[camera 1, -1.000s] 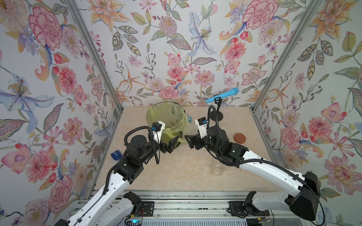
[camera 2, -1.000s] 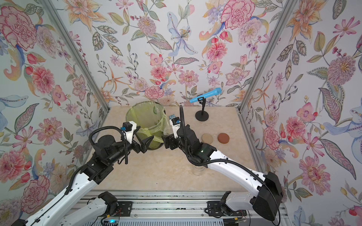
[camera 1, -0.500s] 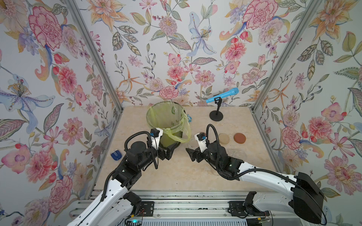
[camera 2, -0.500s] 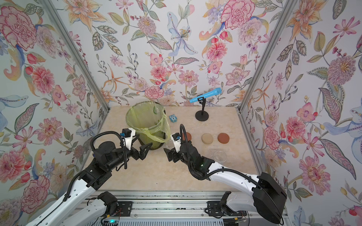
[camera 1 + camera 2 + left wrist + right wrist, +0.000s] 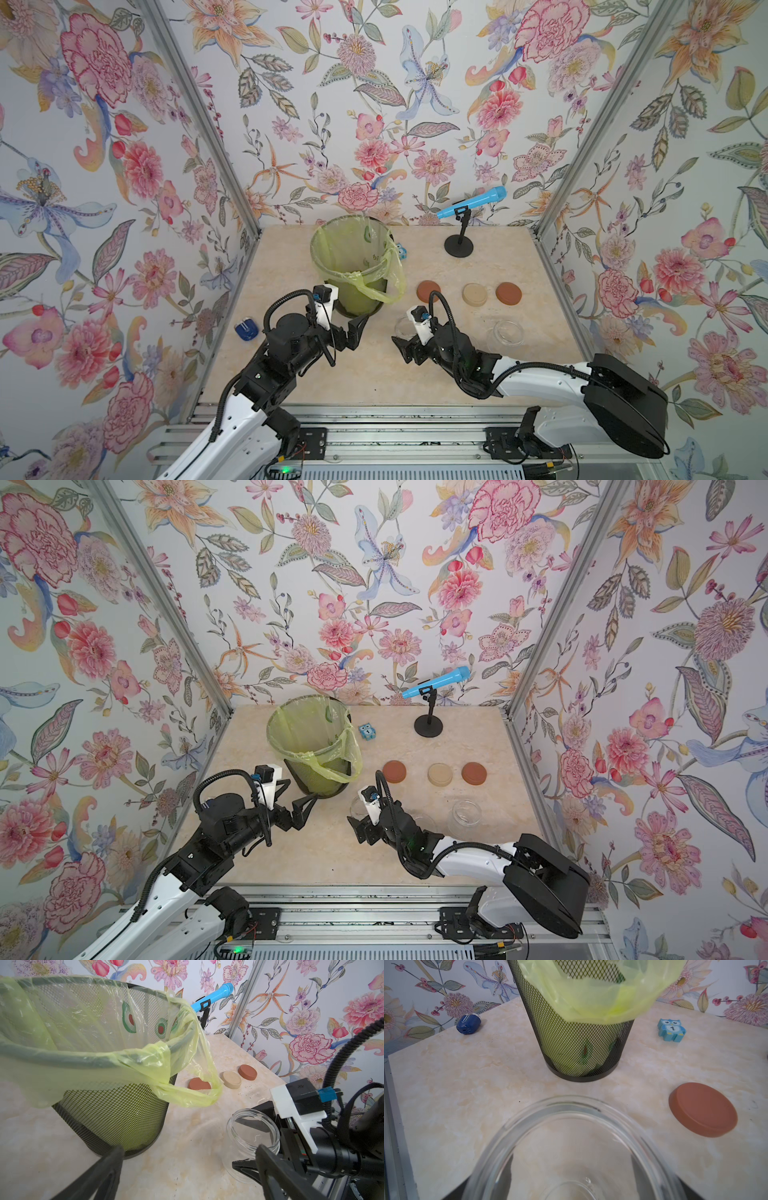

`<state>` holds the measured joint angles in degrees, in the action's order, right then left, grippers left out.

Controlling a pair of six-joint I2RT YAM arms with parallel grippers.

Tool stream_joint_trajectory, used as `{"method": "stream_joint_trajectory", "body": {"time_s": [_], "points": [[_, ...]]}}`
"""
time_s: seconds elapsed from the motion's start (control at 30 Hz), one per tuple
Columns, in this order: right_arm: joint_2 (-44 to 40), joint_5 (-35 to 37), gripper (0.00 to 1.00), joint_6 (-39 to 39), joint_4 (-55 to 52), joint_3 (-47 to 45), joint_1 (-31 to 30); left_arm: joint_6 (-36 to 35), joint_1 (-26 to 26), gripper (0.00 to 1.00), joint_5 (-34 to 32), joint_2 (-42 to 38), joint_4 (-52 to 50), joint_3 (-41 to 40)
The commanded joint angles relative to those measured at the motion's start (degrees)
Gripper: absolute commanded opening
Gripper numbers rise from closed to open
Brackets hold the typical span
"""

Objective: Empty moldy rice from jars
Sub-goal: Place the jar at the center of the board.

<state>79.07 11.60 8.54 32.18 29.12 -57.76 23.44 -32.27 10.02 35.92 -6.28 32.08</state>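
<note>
My right gripper [image 5: 402,341] is shut on a clear jar [image 5: 404,326], which stands upright and open-mouthed low over the table in front of the bin; it looks empty [image 5: 571,1147]. Another clear, lidless jar [image 5: 508,332] stands to the right. No moldy rice shows anywhere. Two reddish-brown lids [image 5: 428,289] [image 5: 508,292] and a beige lid [image 5: 474,294] lie in a row on the table. My left gripper [image 5: 356,330] is open and holds nothing, its fingers [image 5: 116,1155] high in front of the bin.
The black mesh bin [image 5: 353,257] with a yellow-green bag stands at the back centre. Behind it lies a blue owl block [image 5: 367,731]; a blue microphone on a stand [image 5: 459,245] is at the back right. A small blue object [image 5: 246,330] lies by the left wall.
Both arms have drawn back from the bin's rim toward the front and come down. The right gripper has brought the jar down with it, which uncovers the row of lids.
</note>
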Motion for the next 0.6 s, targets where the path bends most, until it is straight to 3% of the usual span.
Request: {"method": "stream_joint_trajectory", "body": {"time_s": [0.0, 0.43, 0.5, 0.57], "points": [[2.90, 0.69, 0.00, -1.17, 10.87, 0.10, -0.51, 2.73, -0.52, 1.00, -2.18, -2.13, -1.44, -1.47], [14.80, -0.32, 0.01, 1.01, 17.78, 2.75, -1.53, 4.12, -0.58, 1.00, -3.78, -3.99, -4.08, -1.74], [16.37, -0.77, 0.06, 1.69, 18.30, 3.03, -1.52, 4.24, -0.58, 1.00, -4.00, -3.97, -4.25, -1.55], [17.81, -0.78, 0.19, 2.54, 19.08, 2.90, -1.56, 4.16, -0.56, 1.00, -4.13, -4.00, -4.54, -1.36]]}}
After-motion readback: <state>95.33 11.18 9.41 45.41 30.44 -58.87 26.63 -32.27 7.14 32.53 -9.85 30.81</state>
